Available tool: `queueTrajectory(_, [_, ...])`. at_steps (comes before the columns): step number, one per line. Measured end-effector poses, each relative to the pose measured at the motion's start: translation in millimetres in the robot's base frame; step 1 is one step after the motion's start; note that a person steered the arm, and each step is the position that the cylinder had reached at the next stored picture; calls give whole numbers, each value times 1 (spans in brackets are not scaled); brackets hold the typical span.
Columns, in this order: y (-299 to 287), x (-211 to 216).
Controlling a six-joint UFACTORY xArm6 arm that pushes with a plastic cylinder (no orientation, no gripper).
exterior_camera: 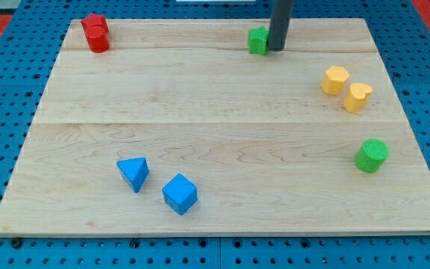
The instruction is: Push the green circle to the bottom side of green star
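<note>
- Your tip [277,49]: a bare rod without jaws, holding nothing, touching the green star [257,40] at the view's top.
- Green circle [371,155]: upright, the view's right, well apart.

My tip [276,49] at table's top edge touching green star [257,40], green circle [371,155] near right edge, red block [95,33] top-left corner, blue blocks toward bottom edge
</note>
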State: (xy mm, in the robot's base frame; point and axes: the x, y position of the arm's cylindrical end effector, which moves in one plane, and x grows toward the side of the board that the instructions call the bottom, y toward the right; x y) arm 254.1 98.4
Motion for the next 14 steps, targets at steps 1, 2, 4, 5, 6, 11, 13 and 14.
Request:
queueTrajectory(1, [-58,-7])
queueTrajectory(2, [-35,23])
queueTrajectory(4, [-9,241])
queueTrajectory(5, [65,336])
queueTrajectory(6, [152,324])
queueTrajectory(11, [90,233])
queueTrajectory(13, [-27,126])
queueTrajectory(14, [-63,79])
